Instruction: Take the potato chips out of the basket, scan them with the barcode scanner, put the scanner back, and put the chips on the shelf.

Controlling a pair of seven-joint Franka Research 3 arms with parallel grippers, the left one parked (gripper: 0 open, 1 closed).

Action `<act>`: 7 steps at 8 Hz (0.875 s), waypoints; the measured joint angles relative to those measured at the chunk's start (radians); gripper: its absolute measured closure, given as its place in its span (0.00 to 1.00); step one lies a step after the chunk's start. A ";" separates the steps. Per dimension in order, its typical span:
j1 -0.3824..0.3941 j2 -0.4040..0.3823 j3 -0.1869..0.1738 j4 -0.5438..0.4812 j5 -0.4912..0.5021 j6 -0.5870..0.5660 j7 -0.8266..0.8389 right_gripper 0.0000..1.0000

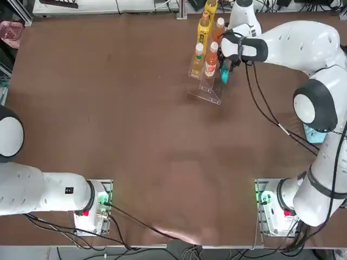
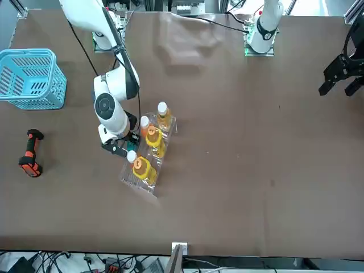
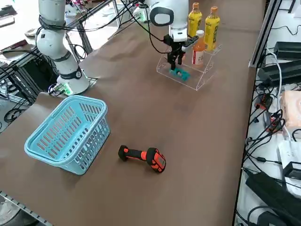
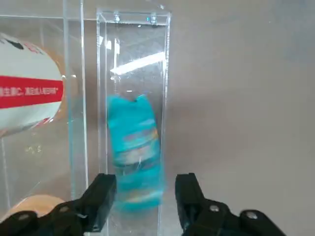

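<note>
- Right gripper (image 4: 142,194) hung over the shelf's (image 3: 200,77) lowest step, jaws spread, fingers clear of the packet.
- Potato chips (image 4: 135,152) lay on that step, beside the bottles (image 3: 202,28).
- Barcode scanner (image 3: 142,157) lay on the table (image 1: 108,108) near the basket (image 3: 68,134).

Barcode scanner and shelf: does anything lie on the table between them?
No. In the right side view, only bare brown table separates the barcode scanner from the shelf.
</note>
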 joint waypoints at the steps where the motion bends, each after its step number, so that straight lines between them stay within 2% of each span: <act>1: 0.000 0.000 0.000 0.001 0.000 0.000 0.002 0.22; 2: 0.000 0.000 -0.001 0.001 0.000 0.000 0.002 0.06; 3: -0.002 0.000 -0.005 0.001 0.000 0.000 -0.001 0.00; 5: -0.029 -0.004 -0.018 0.010 0.000 -0.017 -0.072 0.00; 7: -0.114 -0.037 -0.024 0.021 0.000 -0.062 -0.217 0.00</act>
